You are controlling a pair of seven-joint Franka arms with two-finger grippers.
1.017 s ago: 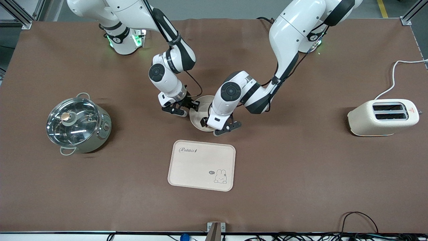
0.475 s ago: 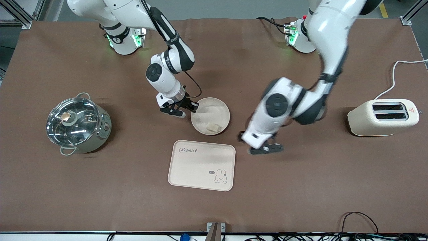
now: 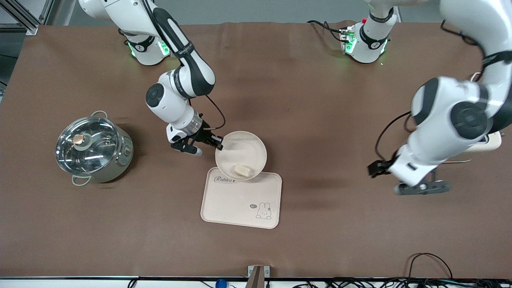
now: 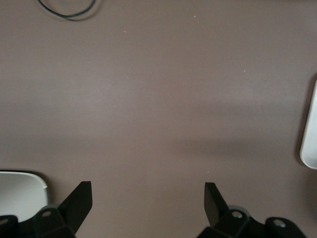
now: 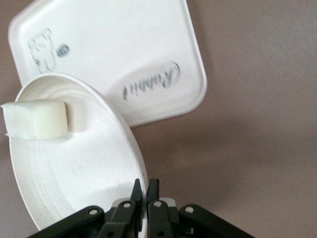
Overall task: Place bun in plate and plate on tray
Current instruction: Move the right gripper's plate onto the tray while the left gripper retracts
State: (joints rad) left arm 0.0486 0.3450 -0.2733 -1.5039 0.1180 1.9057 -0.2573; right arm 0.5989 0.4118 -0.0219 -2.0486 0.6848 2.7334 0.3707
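Observation:
My right gripper is shut on the rim of the round cream plate and holds it tilted. The plate overlaps the edge of the tray that lies farther from the front camera. The pale bun lies in the plate at its lower side. The right wrist view shows the fingers pinching the plate rim, with the bun inside and the "Rabbit" tray below. My left gripper is open and empty above bare table near the toaster; its jaws stand wide apart.
A steel pot with a glass lid stands toward the right arm's end of the table. A cream toaster sits at the left arm's end, mostly hidden by the left arm. Cables run along the table's front edge.
My right gripper has carried the plate with the bun toward the front camera, partly over the tray. My left arm has swung away to the toaster's end.

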